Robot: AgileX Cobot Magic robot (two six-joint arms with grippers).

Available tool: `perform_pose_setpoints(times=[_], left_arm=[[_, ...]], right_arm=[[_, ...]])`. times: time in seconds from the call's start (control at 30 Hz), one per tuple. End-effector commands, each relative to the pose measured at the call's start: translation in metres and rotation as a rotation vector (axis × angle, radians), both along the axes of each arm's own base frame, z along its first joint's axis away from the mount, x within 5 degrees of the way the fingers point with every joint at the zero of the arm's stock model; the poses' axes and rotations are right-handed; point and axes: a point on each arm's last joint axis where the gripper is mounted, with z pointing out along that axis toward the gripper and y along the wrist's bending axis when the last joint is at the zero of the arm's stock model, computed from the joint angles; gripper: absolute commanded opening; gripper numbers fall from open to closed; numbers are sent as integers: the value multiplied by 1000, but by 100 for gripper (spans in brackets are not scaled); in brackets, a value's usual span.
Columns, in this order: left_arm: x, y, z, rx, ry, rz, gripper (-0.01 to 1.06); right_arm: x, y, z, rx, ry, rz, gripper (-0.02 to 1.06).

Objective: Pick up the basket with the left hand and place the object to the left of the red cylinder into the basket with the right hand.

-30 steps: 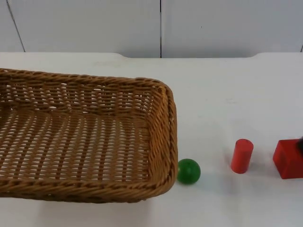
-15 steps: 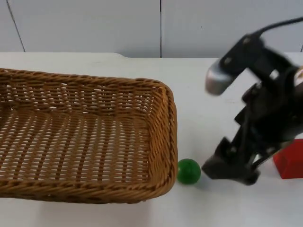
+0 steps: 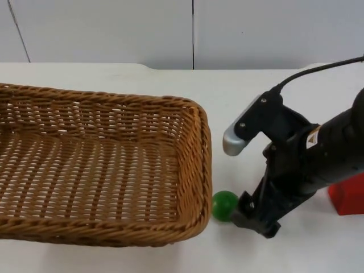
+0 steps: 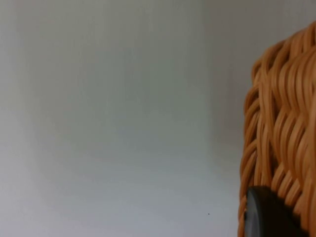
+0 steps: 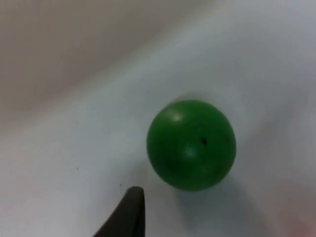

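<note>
The right end effector (image 3: 250, 216) hangs low beside the ball (image 3: 224, 205), which sits on the desk (image 3: 256, 102) against the basket (image 3: 102, 165); its opening I cannot tell. The left end effector (image 4: 269, 217) grips the basket's rim. Next, it should straddle and close on the ball.

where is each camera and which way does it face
Top: fixed above, looking down and forward at table, basket, green ball, red block; right pincer beside ball.
Left wrist: along left pincer on basket rim.
Right wrist: down at ball, fingertip.
Shared: ball.
</note>
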Motion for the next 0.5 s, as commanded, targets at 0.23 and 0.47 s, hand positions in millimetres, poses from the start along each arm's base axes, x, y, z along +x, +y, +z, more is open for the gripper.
perform_pose_setpoints(times=[0.23,0.47], left_arm=[[-2,0,3,-5,4,18,0],[-5,19,3,-6,5,105,0]], right_arm=[[2,11,-4,-7,-18,41,105],[4,14,-1,-11,-21,60,105]])
